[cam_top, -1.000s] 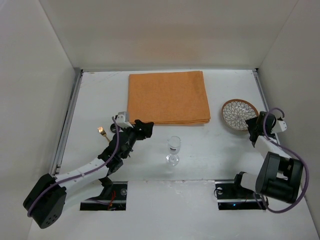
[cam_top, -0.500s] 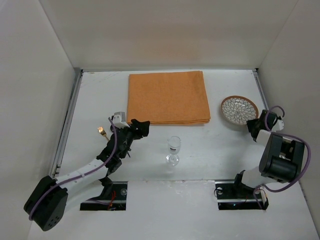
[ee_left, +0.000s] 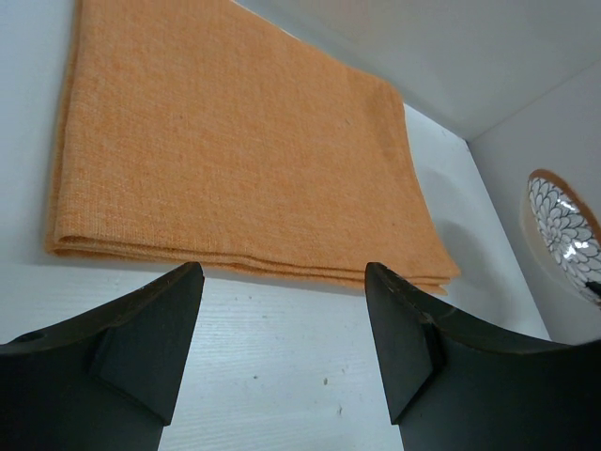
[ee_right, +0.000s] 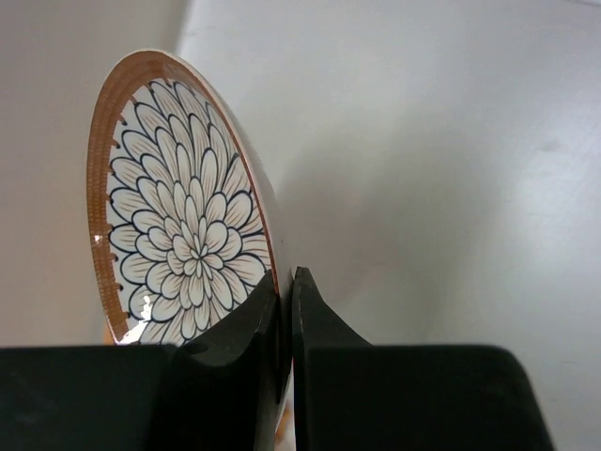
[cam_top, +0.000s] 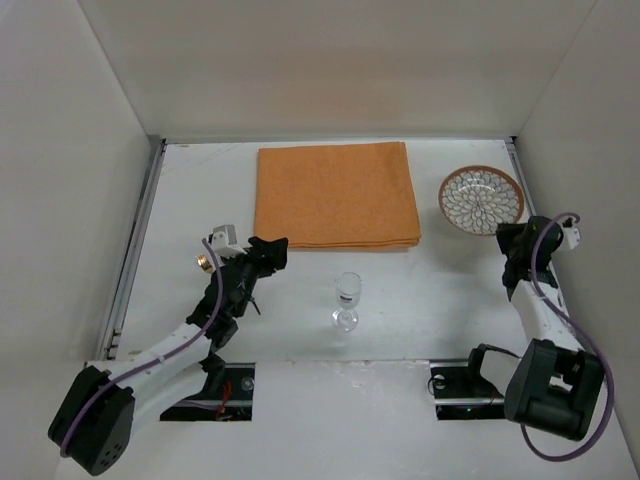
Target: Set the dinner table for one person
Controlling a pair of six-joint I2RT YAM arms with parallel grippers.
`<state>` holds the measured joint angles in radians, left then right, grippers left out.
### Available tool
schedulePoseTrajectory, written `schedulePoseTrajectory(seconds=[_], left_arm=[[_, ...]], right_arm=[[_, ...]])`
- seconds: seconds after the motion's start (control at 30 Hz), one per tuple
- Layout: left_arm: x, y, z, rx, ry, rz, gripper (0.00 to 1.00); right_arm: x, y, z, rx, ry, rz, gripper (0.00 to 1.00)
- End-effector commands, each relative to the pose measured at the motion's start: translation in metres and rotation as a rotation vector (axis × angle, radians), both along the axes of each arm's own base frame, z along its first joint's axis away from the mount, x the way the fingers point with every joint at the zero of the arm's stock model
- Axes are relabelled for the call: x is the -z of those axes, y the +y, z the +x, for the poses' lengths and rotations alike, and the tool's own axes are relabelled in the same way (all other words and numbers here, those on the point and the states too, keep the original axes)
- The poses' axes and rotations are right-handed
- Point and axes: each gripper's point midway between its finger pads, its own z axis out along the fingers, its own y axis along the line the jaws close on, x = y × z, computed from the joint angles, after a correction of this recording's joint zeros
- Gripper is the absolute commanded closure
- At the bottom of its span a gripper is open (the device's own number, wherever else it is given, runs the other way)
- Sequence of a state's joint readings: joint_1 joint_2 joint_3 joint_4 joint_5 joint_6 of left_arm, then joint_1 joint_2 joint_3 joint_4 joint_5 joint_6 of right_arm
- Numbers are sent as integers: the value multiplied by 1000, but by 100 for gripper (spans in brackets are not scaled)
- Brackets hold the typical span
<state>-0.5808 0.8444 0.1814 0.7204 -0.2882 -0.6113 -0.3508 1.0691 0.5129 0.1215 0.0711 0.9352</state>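
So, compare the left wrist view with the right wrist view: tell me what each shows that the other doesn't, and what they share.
Left wrist only: the orange rectangular cloth placemat lying flat, beyond the left gripper, which is open. Right wrist only: the right gripper shut on the brown rim of the round flower-patterned plate. Shared: that plate, small at the left wrist view's right edge, and the matte white dinner table.
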Motion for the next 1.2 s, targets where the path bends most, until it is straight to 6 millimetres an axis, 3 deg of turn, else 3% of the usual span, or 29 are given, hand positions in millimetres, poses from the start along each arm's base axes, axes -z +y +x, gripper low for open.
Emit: schedulePoseTrajectory(seconds=[0.0, 0.1, 0.27, 0.53, 0.77, 1.03, 1.1, 1.17], left_arm=[[-17, 8, 1, -26, -57, -58, 32], [-14, 12, 2, -40, -48, -65, 32], [-8, 14, 5, -45, -24, -78, 32], [-4, 19, 6, -57, -10, -87, 31], [-4, 18, 6, -51, -11, -88, 32], [-4, 17, 6, -48, -11, -88, 32], [-4, 17, 6, -48, -11, -88, 32], [-4, 17, 6, -49, -11, -88, 32]], right_arm=[[-126, 50, 47, -197, -370, -42, 100], [-137, 109, 74, -355, -377, -18, 100], [-136, 212, 124, -573, -356, 4, 100], [-104, 307, 195, -705, -278, 39, 99], [-56, 342, 215, -732, -166, 52, 98], [-13, 362, 211, -767, -72, 66, 96], [-4, 363, 207, -762, -54, 68, 90], [2, 361, 204, -752, -42, 67, 73]])
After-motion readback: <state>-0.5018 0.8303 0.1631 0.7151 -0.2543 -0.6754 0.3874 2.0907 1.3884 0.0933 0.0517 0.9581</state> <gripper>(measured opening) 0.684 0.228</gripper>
